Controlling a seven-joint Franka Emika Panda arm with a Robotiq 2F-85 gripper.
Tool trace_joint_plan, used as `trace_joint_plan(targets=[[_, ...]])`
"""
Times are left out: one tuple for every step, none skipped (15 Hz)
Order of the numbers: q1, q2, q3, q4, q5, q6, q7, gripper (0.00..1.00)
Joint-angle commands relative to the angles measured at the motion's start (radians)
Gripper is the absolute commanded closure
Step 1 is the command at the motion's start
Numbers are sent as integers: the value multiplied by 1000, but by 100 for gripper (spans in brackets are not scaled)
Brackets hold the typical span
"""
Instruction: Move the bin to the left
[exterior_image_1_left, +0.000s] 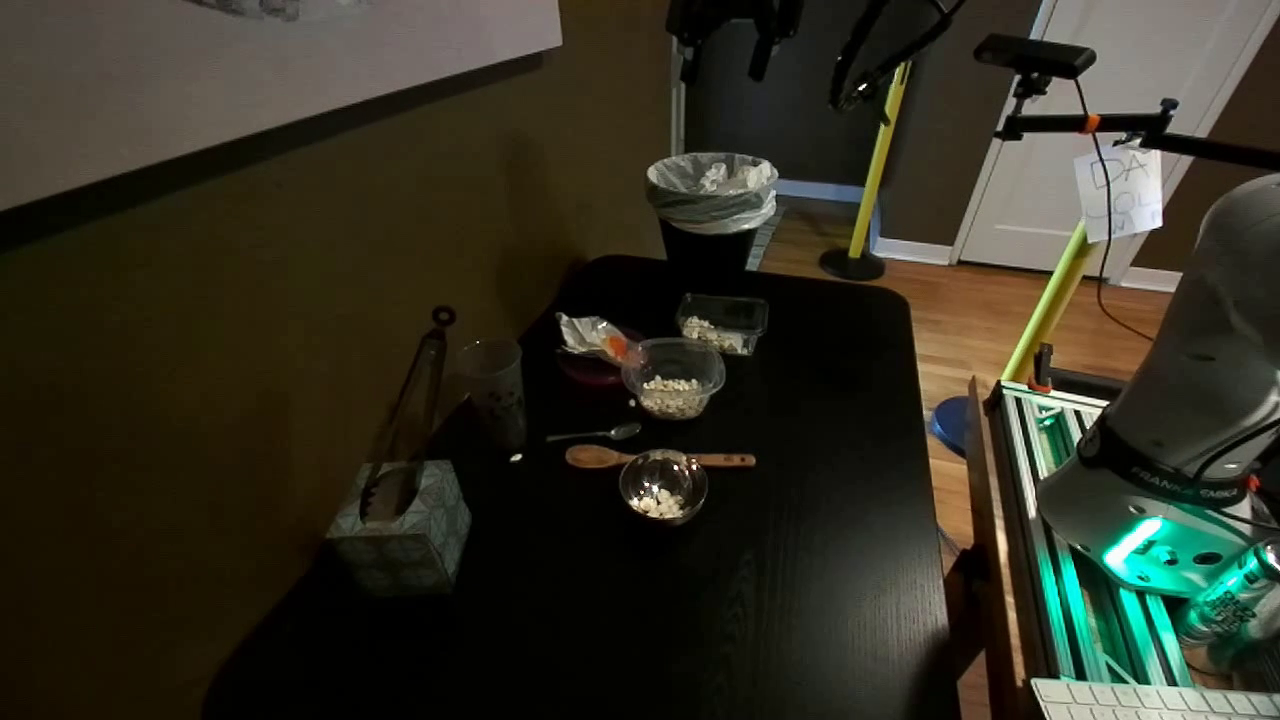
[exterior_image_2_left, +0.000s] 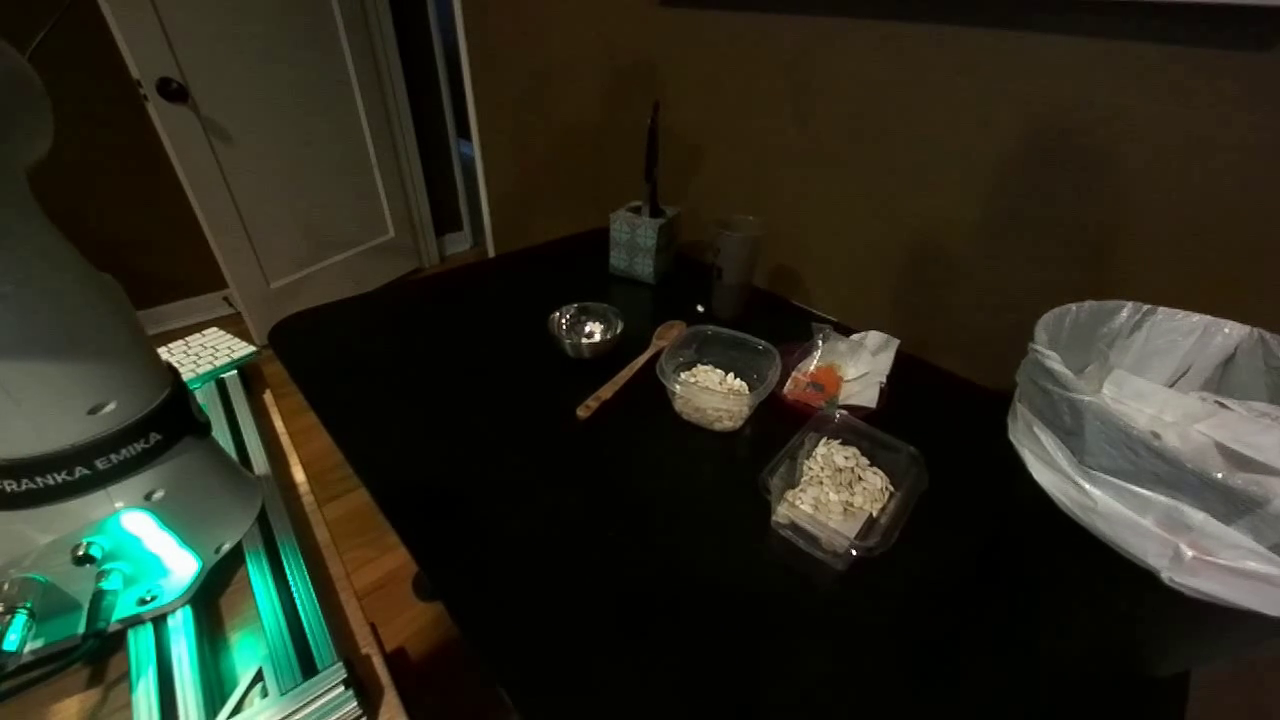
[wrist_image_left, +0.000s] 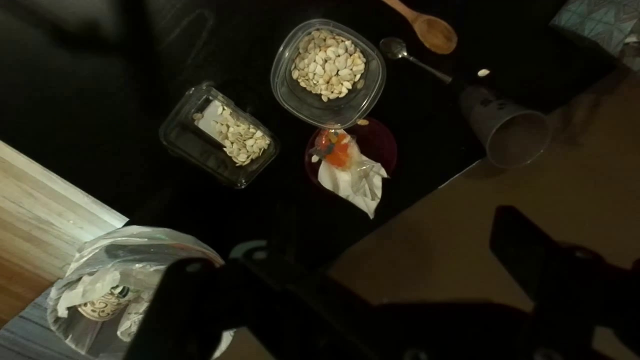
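Bin (exterior_image_1_left: 712, 215) upright just beside end of counter (exterior_image_1_left: 800, 580), pale liner (exterior_image_2_left: 1085, 470) folded over rim, crumpled paper (exterior_image_1_left: 740, 180) inside. Claw (exterior_image_1_left: 725, 68) hangs higher in exterior view, fingers (wrist_image_left: 520, 245) spread apart. On counter, near bin: clear box (wrist_image_left: 190, 135), clear bowl (wrist_image_left: 325, 112), both holding seeds (wrist_image_left: 330, 65). Farther: wooden spoon (exterior_image_1_left: 595, 457), metal bowl (exterior_image_2_left: 585, 348). Farthest: patterned box (exterior_image_1_left: 405, 555) with tongs (exterior_image_2_left: 652, 165).

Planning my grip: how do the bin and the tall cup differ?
The bin is far bigger than the cup. The bin is dark with a whitish liner; the cup looks translucent and has none. The cup stands on the table, the bin beyond its end. Both are round, upright and open-topped.
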Motion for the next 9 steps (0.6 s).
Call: trace_joint_plan(targets=[[11,1,-5,2,-3,-2,2,0],[13,1,-3,1,-2,-2,2,0],[9,29,-25,44,26,-34,-23,0],[2,60,-56,88,30,-75,-94,0],[-6,87,-87,125,37,-105,-157,0],[-22,125,-126,177,31,-162,-244,0],[-32,150,-154,208,10,-190,-311,0],[-47,183,-183,249,-18,-227,-384,0],[-60,227,-215,298,-26,-257,-456,0]])
